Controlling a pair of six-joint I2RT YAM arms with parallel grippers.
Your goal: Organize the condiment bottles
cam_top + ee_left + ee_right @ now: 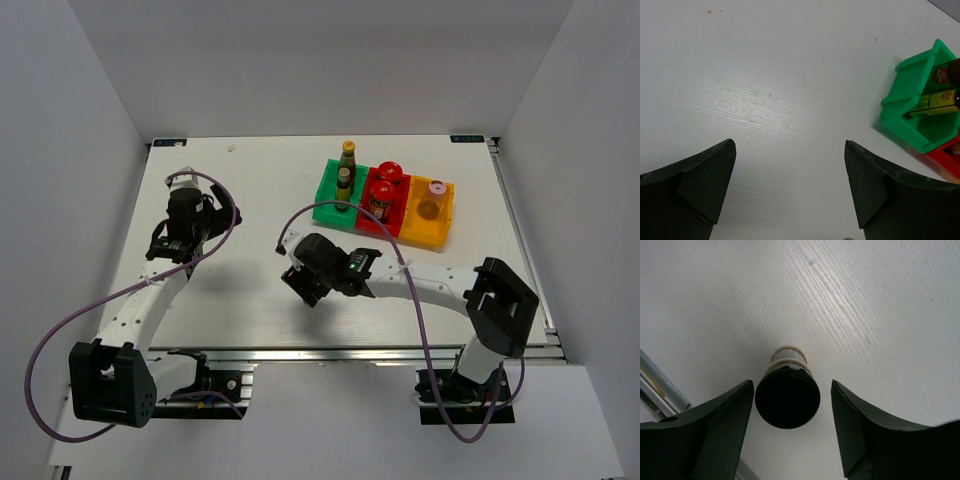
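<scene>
We are looking at white links and black joint housings on both the left arm and the right arm. A purple cable is looping off each arm near the table front edge. The left gripper's fingers are showing as matte black wedges, and a small green light is glowing on the right wrist.

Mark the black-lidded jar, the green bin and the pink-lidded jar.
black-lidded jar (787, 399): right wrist view, on its black lid.
green bin (910, 87): left wrist view, on its outer wall.
pink-lidded jar (437, 187): top external view, on its pink lid.
</scene>
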